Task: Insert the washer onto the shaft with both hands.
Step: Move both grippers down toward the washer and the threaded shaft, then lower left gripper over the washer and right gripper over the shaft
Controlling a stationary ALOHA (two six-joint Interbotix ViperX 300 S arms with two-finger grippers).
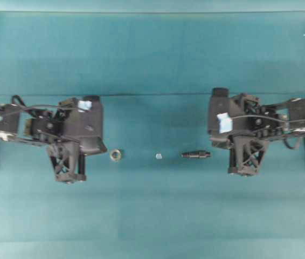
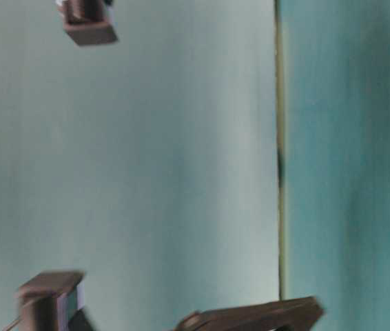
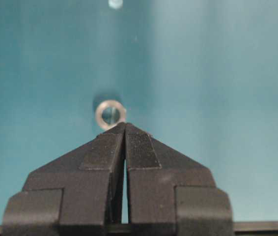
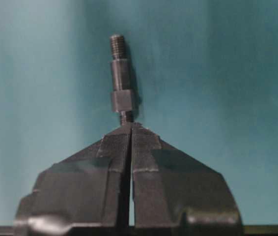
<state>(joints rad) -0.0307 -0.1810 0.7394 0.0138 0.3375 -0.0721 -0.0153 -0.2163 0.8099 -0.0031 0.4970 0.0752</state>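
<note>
On teal table [image 1: 152,205], washer [image 1: 115,156] and shaft [image 1: 196,154] between both arms, fingers [image 3: 104,152] pressed together.

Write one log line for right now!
left gripper: shut, empty | right gripper: shut, empty | washer, shaft: on table, apart

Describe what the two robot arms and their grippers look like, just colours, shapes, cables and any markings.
Both arms are matte black, built of blocky housings and open strut frames. Thin black cables loop along each. The left arm carries a small pale label on top; the right arm has a larger white tag. Each gripper, left gripper and right gripper, has two broad wedge-shaped black fingers with textured pads tapering to a point.
</note>
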